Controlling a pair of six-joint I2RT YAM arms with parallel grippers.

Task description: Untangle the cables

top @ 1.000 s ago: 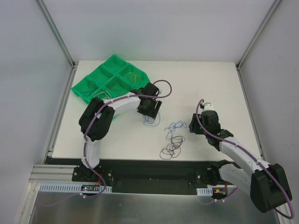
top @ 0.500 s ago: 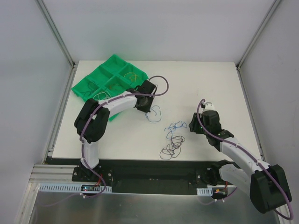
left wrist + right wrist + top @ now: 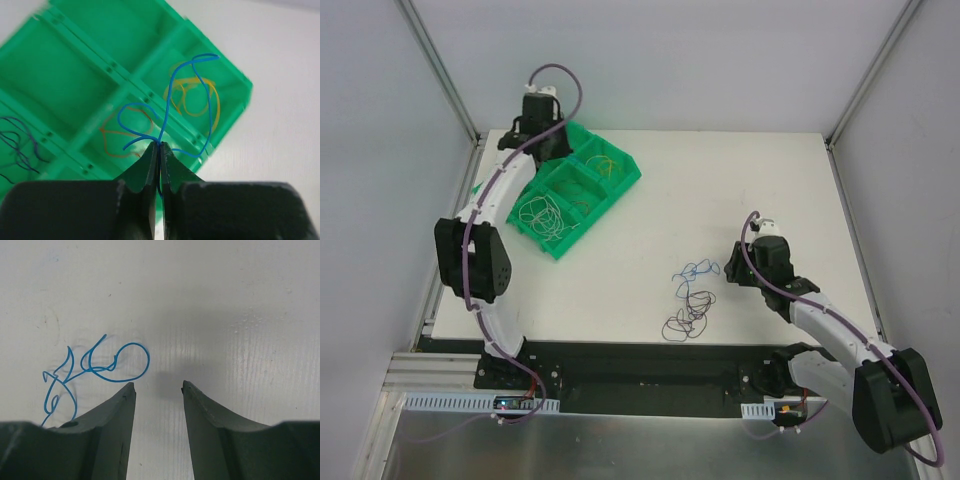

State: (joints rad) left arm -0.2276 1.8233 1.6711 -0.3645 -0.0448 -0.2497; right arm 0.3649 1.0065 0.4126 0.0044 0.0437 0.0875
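The left jaws are pressed together on a thin blue wire (image 3: 169, 92), pinched right at their tips. From the pinch the wire rises in open loops, with one short end curling off to the left. Behind it lies a green tray (image 3: 75, 60) of several compartments. One compartment holds a yellow wire (image 3: 214, 102), the one next to it an orange wire (image 3: 114, 136), and a third, at the left edge of the wrist view, some dark wires (image 3: 19, 146). From above, the left arm (image 3: 490, 200) is stretched to the far left corner of the counter (image 3: 770, 180), its wrist over the far end of the tray. White wires (image 3: 545, 212) lie in a near compartment.

The right jaws stand apart with nothing between them, just bare counter. A second blue wire (image 3: 95, 367) lies flat on the counter just left of them. Its lower end runs out of sight behind the left finger, so I cannot tell whether they touch. From above, this wire is the top of a loose tangle in the middle of the counter. Dark loops (image 3: 685, 320) trail from it toward the near edge. The right arm (image 3: 820, 320) reaches in from the near right, and the tangle is well apart from the tray.
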